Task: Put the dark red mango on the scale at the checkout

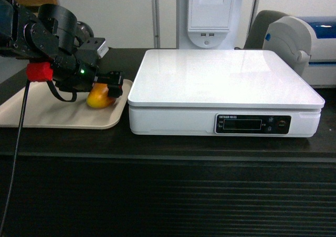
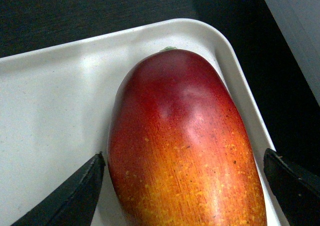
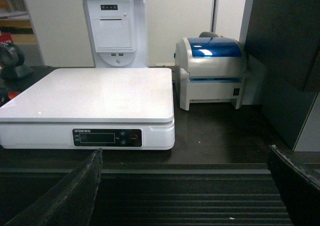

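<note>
The dark red mango (image 1: 100, 98) (image 2: 185, 151) lies in the right-hand corner of a beige tray (image 1: 42, 116) (image 2: 50, 111) on the checkout (image 1: 168, 195) counter. My left gripper (image 1: 106, 92) (image 2: 182, 156) is open and straddles the fruit, one finger on each side, with a slim gap at the left finger. The white scale (image 1: 220, 79) (image 3: 95, 93) stands just right of the tray with a bare platter. My right gripper (image 3: 185, 152) is open and holds nothing. It hangs before the counter's ribbed front (image 3: 200, 196) and is out of the head view.
A white and blue label printer (image 1: 299, 38) (image 3: 212, 71) sits behind the scale to the right. A white receipt terminal (image 1: 210, 11) (image 3: 115, 31) stands behind its middle. A dark scanner (image 3: 12, 61) is at far left, and a dark cabinet (image 3: 285, 61) at right.
</note>
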{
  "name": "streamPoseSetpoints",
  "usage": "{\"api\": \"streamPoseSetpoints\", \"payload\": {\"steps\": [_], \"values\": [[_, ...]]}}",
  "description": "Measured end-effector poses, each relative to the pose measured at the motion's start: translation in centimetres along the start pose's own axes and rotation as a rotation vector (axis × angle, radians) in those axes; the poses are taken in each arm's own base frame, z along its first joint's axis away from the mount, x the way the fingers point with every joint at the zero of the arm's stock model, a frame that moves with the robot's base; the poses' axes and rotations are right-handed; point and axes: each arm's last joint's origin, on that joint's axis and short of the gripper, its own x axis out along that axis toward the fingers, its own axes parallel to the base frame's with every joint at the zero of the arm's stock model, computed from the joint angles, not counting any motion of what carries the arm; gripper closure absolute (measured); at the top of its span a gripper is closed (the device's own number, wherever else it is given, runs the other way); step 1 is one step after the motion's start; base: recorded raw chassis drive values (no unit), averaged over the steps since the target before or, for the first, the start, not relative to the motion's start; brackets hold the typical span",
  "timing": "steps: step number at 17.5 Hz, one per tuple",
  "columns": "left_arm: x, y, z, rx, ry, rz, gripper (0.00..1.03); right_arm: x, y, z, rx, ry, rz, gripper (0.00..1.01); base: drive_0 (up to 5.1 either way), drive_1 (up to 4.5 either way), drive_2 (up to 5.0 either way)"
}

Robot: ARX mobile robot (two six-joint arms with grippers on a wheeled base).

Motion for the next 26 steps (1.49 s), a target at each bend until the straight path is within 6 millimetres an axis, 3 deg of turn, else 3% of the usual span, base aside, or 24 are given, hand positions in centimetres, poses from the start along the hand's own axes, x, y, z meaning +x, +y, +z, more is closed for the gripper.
{"api": "streamPoseSetpoints", "payload": {"steps": [2, 4, 8, 10, 12, 15, 17, 19, 21, 24, 26], "values": [[0.0, 0.0, 0.1, 0.002, -0.008, 0.005, 0.32, 0.0, 0.0, 0.0, 0.000, 0.000, 0.000, 0.03, 0.0, 0.00, 0.0], [0.0, 0.0, 0.1, 0.002, -0.011, 0.008, 0.40, 0.0, 0.0, 0.0, 0.000, 0.000, 0.000, 0.03, 0.0, 0.00, 0.0], [-0.4, -0.1, -0.1, 0.005, -0.024, 0.018, 0.42, 0.0, 0.0, 0.0, 0.000, 0.000, 0.000, 0.03, 0.0, 0.00, 0.0], [-1.6, -0.2, 0.5, 0.015, -0.055, 0.031, 0.42, 0.0, 0.0, 0.0, 0.000, 0.000, 0.000, 0.03, 0.0, 0.00, 0.0], [-4.1, -1.1, 2.4, 0.047, -0.128, 0.038, 0.42, 0.0, 0.0, 0.0, 0.000, 0.000, 0.000, 0.03, 0.0, 0.00, 0.0], [-7.9, -4.3, 5.8, 0.096, -0.244, 0.006, 0.42, 0.0, 0.0, 0.0, 0.000, 0.000, 0.000, 0.03, 0.0, 0.00, 0.0], [-9.3, -8.4, 7.3, 0.126, -0.287, -0.060, 0.42, 0.0, 0.0, 0.0, 0.000, 0.000, 0.000, 0.03, 0.0, 0.00, 0.0], [-9.4, -13.8, 7.2, 0.134, -0.272, -0.149, 0.42, 0.0, 0.0, 0.0, 0.000, 0.000, 0.000, 0.03, 0.0, 0.00, 0.0], [-9.8, -17.3, 7.6, 0.145, -0.280, -0.196, 0.42, 0.0, 0.0, 0.0, 0.000, 0.000, 0.000, 0.03, 0.0, 0.00, 0.0], [-9.3, -21.7, 7.8, 0.147, -0.280, -0.260, 0.42, 0.0, 0.0, 0.0, 0.000, 0.000, 0.000, 0.03, 0.0, 0.00, 0.0], [-7.6, -23.7, 6.8, 0.133, -0.227, -0.280, 0.42, 0.0, 0.0, 0.0, 0.000, 0.000, 0.000, 0.03, 0.0, 0.00, 0.0]]}}
